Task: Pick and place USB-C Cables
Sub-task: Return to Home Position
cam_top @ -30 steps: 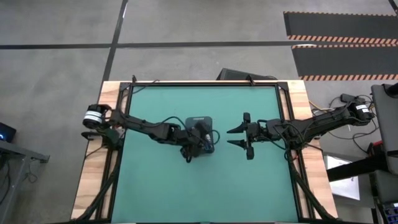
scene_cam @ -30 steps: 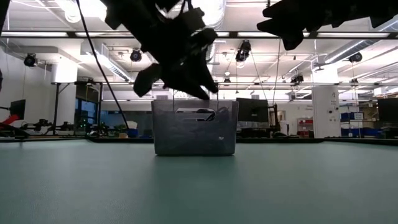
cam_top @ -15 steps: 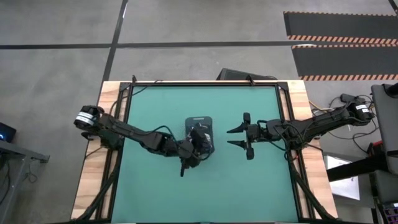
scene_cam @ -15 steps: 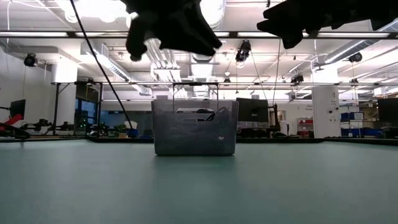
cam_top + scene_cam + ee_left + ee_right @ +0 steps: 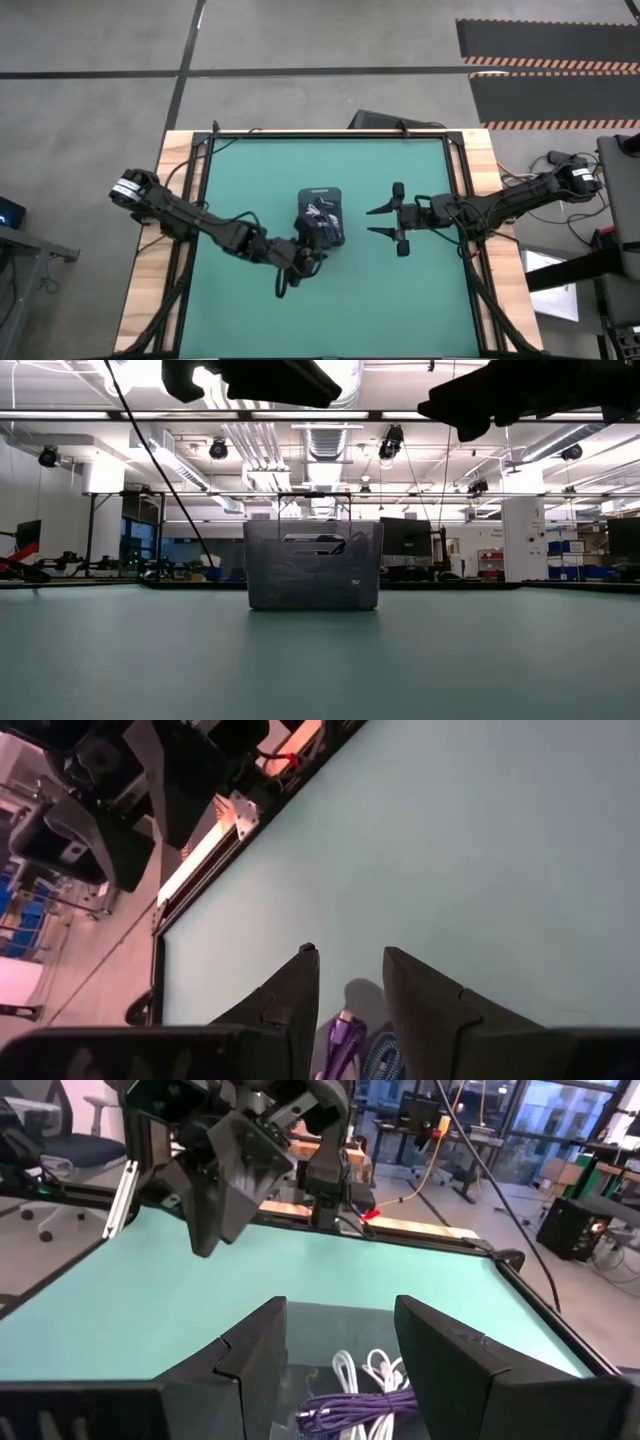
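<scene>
A dark grey tray (image 5: pixel 320 193) stands mid-table; at table height its wall (image 5: pixel 313 575) shows. White coiled USB-C cables (image 5: pixel 370 1370) and a purple bundle (image 5: pixel 360 1405) lie inside it. My left gripper (image 5: pixel 288 272) hangs high over the table just near-left of the tray, at the low view's top (image 5: pixel 250 378). Past its fingers (image 5: pixel 348 952), in the tray, lies a purple and blue-white striped cable bundle (image 5: pixel 350 1038). My right gripper (image 5: pixel 378 221) waits open to the right of the tray, fingers pointing at it (image 5: pixel 340 1302). My left gripper has nothing between its two fingers. The bundle lies in the tray. The fingers are clear of it.
Bare green table lies around the tray on all sides. Black metal rails (image 5: pixel 200 200) run along the left, right and far edges of the mat, with wooden borders outside them.
My left gripper has risen from the tray's open top and swung toward the table's near-left, ending clear of the tray. The tray has stayed in place.
</scene>
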`<state>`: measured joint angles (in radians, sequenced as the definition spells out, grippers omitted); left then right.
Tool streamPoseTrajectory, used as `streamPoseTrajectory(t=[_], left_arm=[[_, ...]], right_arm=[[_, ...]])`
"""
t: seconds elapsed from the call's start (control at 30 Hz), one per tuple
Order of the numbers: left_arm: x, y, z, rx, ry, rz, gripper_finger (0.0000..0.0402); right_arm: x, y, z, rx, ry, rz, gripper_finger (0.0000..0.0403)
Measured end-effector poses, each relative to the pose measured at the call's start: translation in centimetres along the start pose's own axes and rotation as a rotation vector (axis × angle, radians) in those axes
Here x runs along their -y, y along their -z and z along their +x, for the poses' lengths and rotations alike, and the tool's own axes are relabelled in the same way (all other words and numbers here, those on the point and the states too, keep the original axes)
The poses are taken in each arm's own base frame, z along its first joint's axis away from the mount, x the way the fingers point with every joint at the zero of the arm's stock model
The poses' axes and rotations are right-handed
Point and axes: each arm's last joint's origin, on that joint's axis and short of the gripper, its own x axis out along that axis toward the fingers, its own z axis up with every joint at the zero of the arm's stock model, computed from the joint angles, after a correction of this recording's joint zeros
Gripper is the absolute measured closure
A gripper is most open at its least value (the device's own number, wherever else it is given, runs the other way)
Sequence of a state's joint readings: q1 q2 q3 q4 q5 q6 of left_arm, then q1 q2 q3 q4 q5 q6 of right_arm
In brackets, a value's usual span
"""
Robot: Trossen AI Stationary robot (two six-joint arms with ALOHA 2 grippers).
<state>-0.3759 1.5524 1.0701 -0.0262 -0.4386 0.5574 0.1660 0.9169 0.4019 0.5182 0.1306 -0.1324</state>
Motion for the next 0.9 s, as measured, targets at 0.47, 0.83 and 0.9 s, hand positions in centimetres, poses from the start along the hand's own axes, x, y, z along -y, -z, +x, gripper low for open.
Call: streamPoseTrajectory(t=[0.47,0.83,0.9], left_arm=[[0.8,1.3,-2.2,0.041,-0.004,-0.057,0.037],[0.2,3.8,-6.0,0.16,-0.064,-0.176,0.0401],[0.2,4.3,-6.6,0.187,-0.077,-0.191,0.0401]], right_arm=[[-0.1,1.2,-0.5,0.036,0.005,-0.039,0.0223],[-0.1,1.3,-0.9,0.047,0.007,-0.037,0.0223],[-0.1,1.4,-0.9,0.046,0.007,-0.037,0.0223]])
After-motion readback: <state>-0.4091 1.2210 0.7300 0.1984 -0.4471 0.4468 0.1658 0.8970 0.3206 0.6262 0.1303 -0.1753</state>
